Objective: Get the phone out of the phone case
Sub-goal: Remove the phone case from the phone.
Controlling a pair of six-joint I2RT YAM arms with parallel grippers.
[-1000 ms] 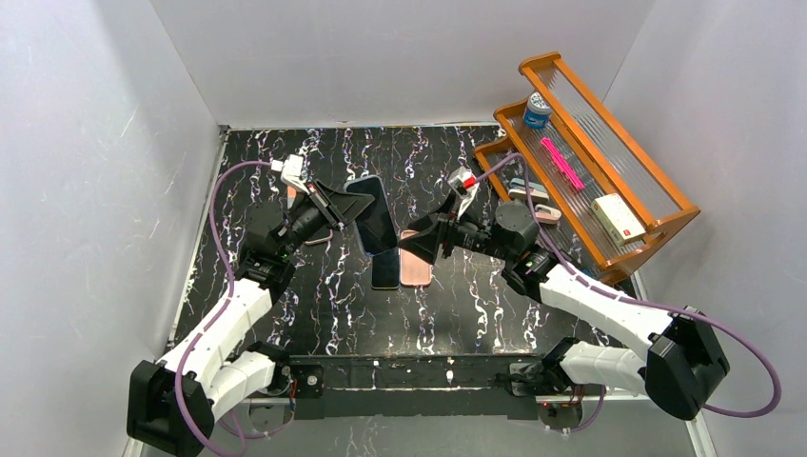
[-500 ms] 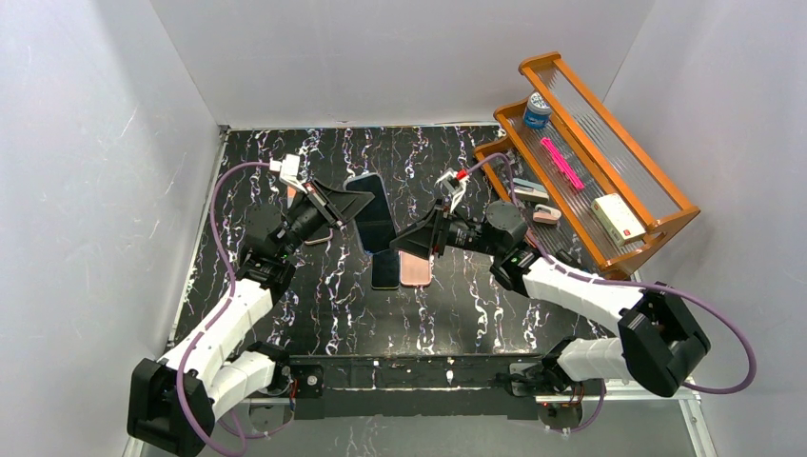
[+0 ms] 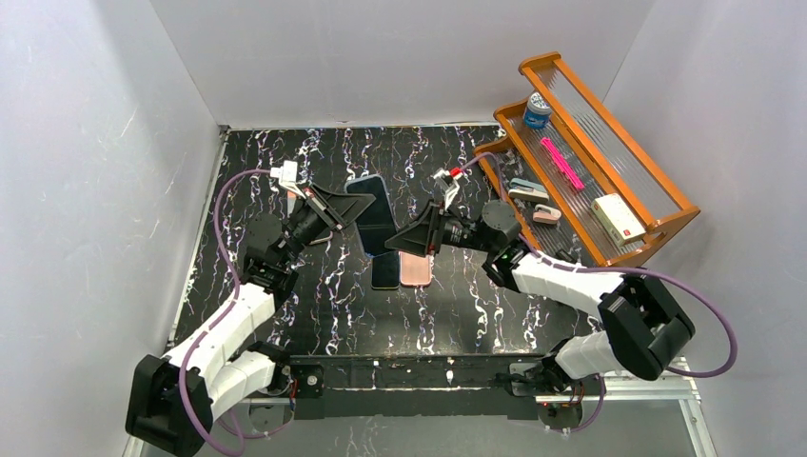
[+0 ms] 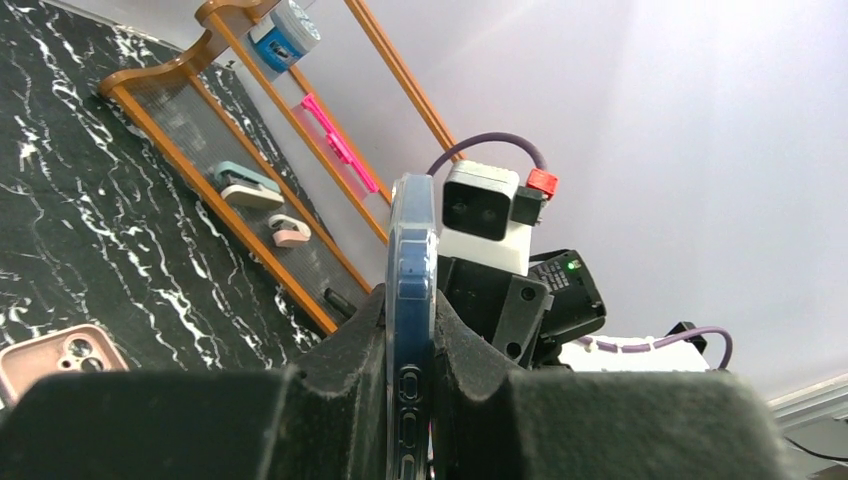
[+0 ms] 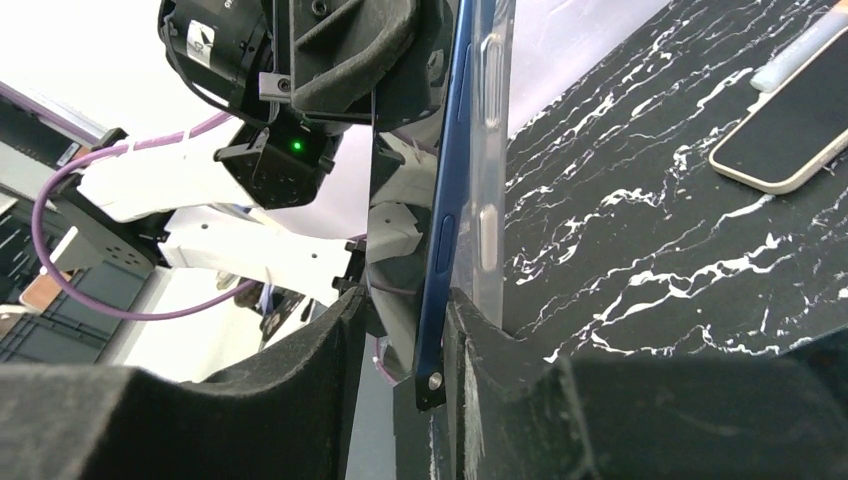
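Observation:
A blue phone point(image 3: 374, 214) in a clear phone case hangs on edge above the middle of the table. My left gripper point(image 3: 354, 211) is shut on it, and in the left wrist view the fingers point(image 4: 350, 350) squeeze both flat sides of the cased phone point(image 4: 410, 260). My right gripper point(image 3: 392, 243) straddles its lower near corner. In the right wrist view the blue phone edge point(image 5: 447, 230) stands slightly apart from the clear case point(image 5: 490, 200). The right gripper point(image 5: 405, 310) is open: its right finger touches the phone, while a gap separates the left finger from it.
A pink-cased phone point(image 3: 416, 269) and a dark phone point(image 3: 385, 271) lie flat on the black marbled table point(image 3: 476, 305) below the held phone. A wooden rack point(image 3: 590, 162) with small items stands at the right. Grey walls enclose the table.
My right gripper has moved left onto the phone's lower corner, and its jaws have narrowed around it. The left gripper still holds the phone in the same place.

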